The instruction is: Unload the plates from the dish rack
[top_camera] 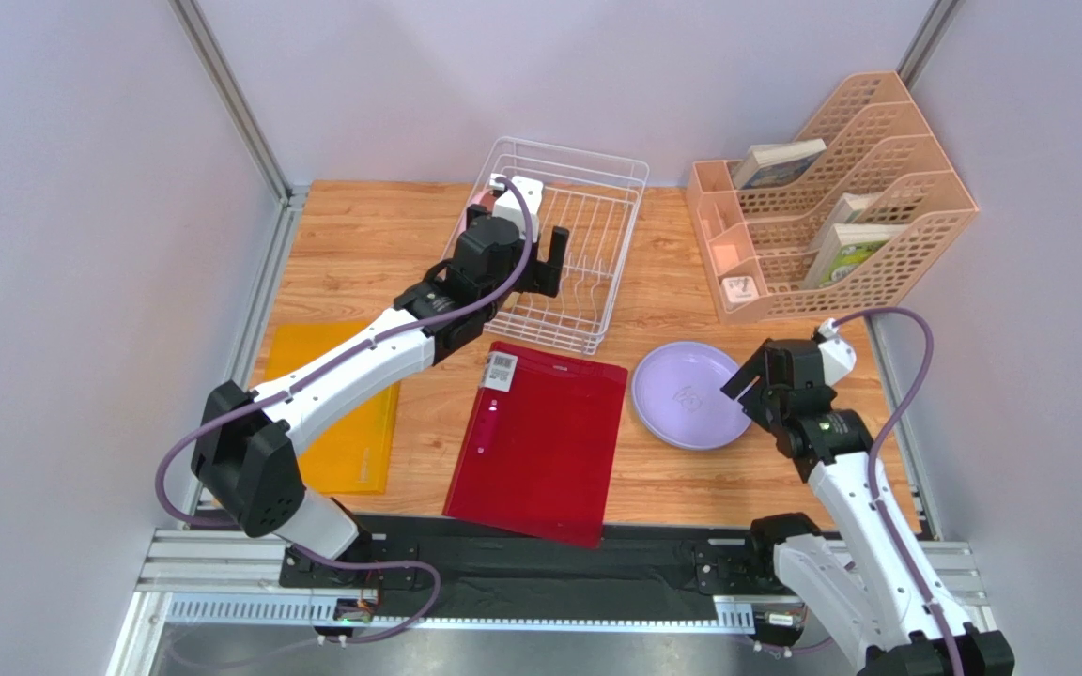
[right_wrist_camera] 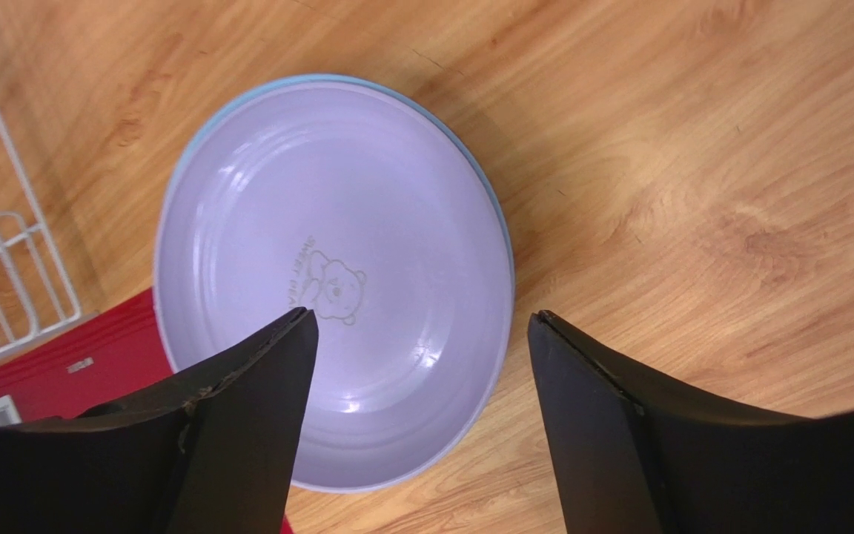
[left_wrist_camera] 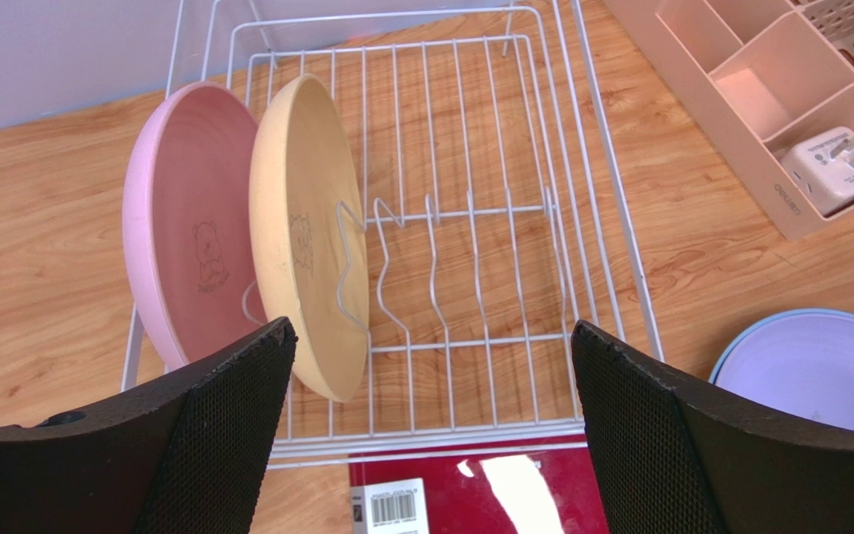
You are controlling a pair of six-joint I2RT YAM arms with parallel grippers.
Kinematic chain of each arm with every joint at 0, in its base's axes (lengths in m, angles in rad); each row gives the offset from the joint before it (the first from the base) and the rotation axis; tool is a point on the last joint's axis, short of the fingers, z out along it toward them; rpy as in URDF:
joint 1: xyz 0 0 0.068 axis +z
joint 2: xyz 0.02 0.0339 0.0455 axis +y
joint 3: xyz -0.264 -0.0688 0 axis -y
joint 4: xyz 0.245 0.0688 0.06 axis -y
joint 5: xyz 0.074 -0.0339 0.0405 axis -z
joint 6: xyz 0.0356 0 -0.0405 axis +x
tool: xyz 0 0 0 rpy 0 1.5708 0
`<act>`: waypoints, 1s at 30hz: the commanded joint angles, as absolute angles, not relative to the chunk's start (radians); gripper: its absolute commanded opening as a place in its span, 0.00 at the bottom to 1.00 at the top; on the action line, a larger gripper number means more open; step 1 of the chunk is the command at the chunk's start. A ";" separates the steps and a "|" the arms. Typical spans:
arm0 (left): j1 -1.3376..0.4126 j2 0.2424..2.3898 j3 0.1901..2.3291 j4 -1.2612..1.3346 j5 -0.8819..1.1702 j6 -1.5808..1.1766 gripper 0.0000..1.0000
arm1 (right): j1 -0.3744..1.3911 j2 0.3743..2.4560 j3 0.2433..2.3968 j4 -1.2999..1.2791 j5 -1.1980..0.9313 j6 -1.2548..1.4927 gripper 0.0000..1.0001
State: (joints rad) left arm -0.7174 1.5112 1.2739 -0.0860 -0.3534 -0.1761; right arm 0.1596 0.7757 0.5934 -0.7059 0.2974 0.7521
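Note:
The white wire dish rack (top_camera: 592,226) stands at the back middle of the table. In the left wrist view, a pink plate (left_wrist_camera: 181,234) and a tan-yellow plate (left_wrist_camera: 298,223) stand upright at the left end of the rack (left_wrist_camera: 487,278). My left arm hides them in the top view. My left gripper (top_camera: 521,268) (left_wrist_camera: 429,328) is open and empty above the rack's near edge. A lilac plate (top_camera: 695,395) (right_wrist_camera: 331,278) lies flat on the table, on a light blue plate whose rim (right_wrist_camera: 320,78) shows. My right gripper (top_camera: 747,395) (right_wrist_camera: 421,317) is open and empty over the lilac plate's near right edge.
A red folder (top_camera: 540,437) with a barcode label lies in front of the rack. An orange sheet (top_camera: 342,409) lies at the left under my left arm. A peach lattice organizer (top_camera: 836,197) with boxes stands at the back right. Grey walls close in both sides.

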 commanded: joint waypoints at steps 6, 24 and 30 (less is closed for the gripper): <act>-0.712 1.477 1.307 -0.091 -0.301 -0.196 0.99 | 0.158 0.745 0.744 -0.563 0.267 0.615 0.83; -0.703 1.433 1.335 -0.048 -0.166 -0.207 1.00 | 0.368 1.050 1.028 -0.296 0.255 0.485 0.87; -0.703 1.420 1.330 -0.037 -0.253 -0.163 1.00 | 0.439 1.114 1.054 -0.236 0.321 0.403 0.87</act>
